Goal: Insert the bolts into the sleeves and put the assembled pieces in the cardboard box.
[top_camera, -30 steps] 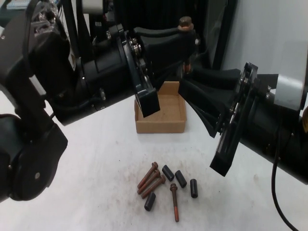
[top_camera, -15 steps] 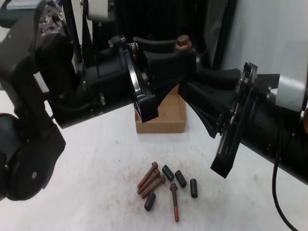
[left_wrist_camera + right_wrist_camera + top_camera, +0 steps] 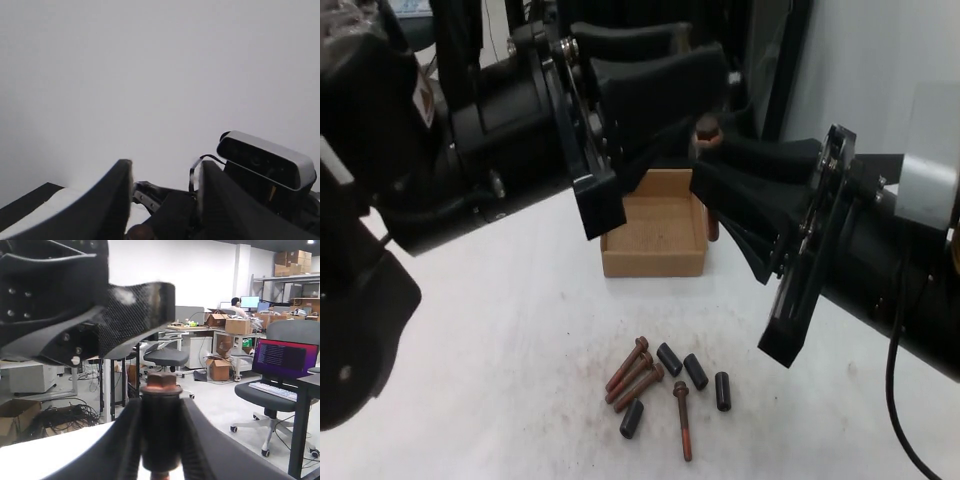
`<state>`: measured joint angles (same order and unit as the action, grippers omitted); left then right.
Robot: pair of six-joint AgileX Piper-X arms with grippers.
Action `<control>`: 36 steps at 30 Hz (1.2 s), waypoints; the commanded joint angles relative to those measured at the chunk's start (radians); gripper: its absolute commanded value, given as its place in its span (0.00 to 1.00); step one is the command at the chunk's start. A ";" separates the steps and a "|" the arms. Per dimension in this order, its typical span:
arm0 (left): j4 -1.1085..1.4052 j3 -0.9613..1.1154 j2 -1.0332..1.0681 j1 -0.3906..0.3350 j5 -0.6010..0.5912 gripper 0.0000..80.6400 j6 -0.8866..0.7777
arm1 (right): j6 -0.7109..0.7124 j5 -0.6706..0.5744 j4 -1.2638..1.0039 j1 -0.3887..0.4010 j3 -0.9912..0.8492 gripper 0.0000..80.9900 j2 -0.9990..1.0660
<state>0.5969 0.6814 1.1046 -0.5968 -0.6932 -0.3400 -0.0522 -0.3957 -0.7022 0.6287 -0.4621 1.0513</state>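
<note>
- The right claw (image 3: 160,415) is closed tight on a black sleeve (image 3: 160,445) with a bolt (image 3: 160,384) stuck through it, up in the air by the cardboard box (image 3: 653,262).
- The left claw (image 3: 164,175) is wide open and holds nothing.
- More bolts (image 3: 632,368) and sleeves (image 3: 695,371) lie together on the worktop (image 3: 520,330), in front of the box.

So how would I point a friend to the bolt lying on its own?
Find the cardboard box on the white bench; nearer the camera lie black sleeves and three bundled bolts. The lone bolt lies apart from that bundle, its head toward the box.
</note>
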 commanded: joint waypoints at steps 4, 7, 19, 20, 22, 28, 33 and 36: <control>0.074 0.005 -0.035 0.000 0.241 0.47 -0.002 | -0.001 0.000 0.044 -0.003 -0.011 0.01 -0.008; 0.063 0.005 -0.075 0.000 0.489 0.29 0.097 | -0.001 0.090 0.147 -0.003 -0.014 0.01 -0.008; -0.704 0.005 -0.190 0.000 0.876 0.00 0.258 | -0.090 0.209 0.800 -0.198 -0.543 0.01 0.300; -0.774 0.005 -0.190 0.000 0.862 0.00 0.233 | -0.093 0.180 0.854 -0.206 -0.605 0.01 0.373; -0.881 0.005 -0.190 0.000 0.851 0.00 0.201 | -0.116 0.151 0.990 -0.213 -0.774 0.01 0.528; -1.067 0.003 -0.190 0.000 0.833 0.00 0.202 | -0.134 0.157 1.253 -0.209 -1.246 0.01 0.943; -1.159 0.003 -0.190 0.000 0.833 0.00 0.267 | -0.139 0.183 1.424 -0.209 -1.510 0.01 1.179; -1.194 0.003 -0.190 0.000 0.833 0.00 0.322 | -0.139 0.222 1.467 -0.209 -1.595 0.01 1.252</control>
<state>-0.5729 0.6796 0.9242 -0.5968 0.1405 -0.0553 -0.1870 -0.1821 0.7556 0.4188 -2.0369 2.3272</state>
